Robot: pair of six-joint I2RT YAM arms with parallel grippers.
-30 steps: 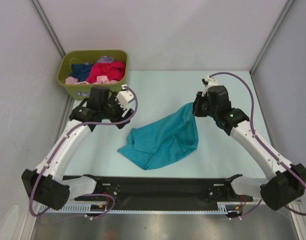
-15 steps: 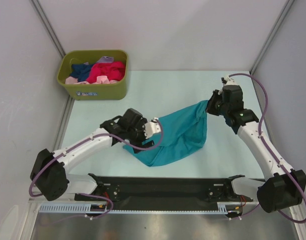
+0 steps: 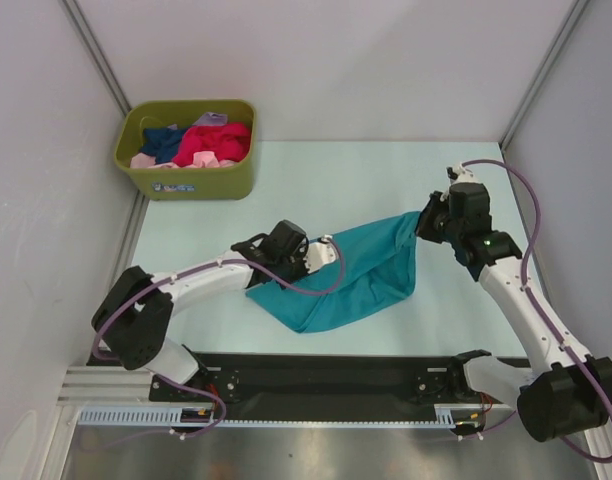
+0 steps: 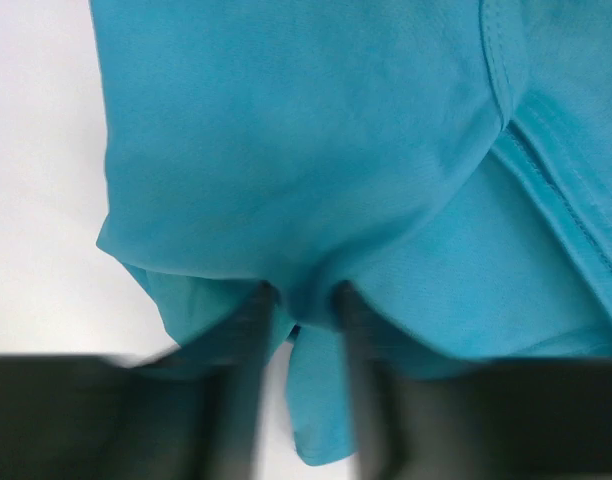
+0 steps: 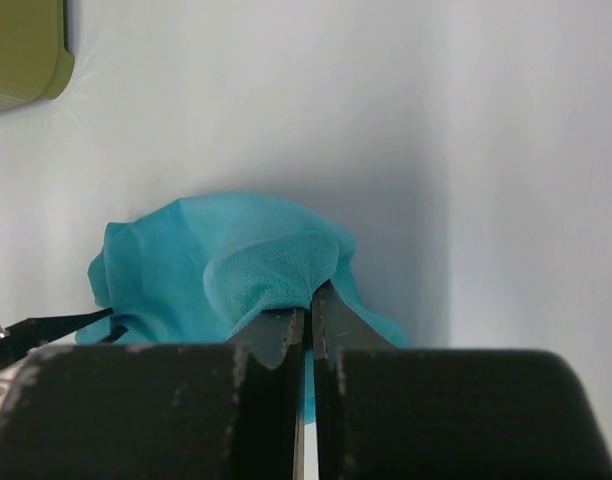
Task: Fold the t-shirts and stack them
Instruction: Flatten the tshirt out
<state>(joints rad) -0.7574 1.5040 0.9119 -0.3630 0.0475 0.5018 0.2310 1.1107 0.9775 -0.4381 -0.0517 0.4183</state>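
A teal-blue t-shirt (image 3: 361, 275) lies crumpled on the pale table, stretched between both arms. My right gripper (image 3: 424, 222) is shut on its far right corner and holds that corner lifted; the right wrist view shows the mesh cloth (image 5: 186, 270) pinched in the right gripper (image 5: 308, 305). My left gripper (image 3: 326, 255) is at the shirt's left upper edge. In the left wrist view the cloth (image 4: 306, 150) puckers between the narrowed, blurred fingers of the left gripper (image 4: 301, 295). More t-shirts (image 3: 211, 140), magenta-red, navy and pale pink, lie heaped in the bin.
The olive-green bin (image 3: 186, 185) stands at the back left corner against the wall, its edge also showing as the bin (image 5: 21, 50) in the right wrist view. Grey walls close the table on three sides. A black rail (image 3: 326, 375) runs along the near edge.
My left arm swung from beside the bin down to the shirt's left edge and its jaws closed in on the cloth. The right gripper carried its corner to the right, stretching the shirt.
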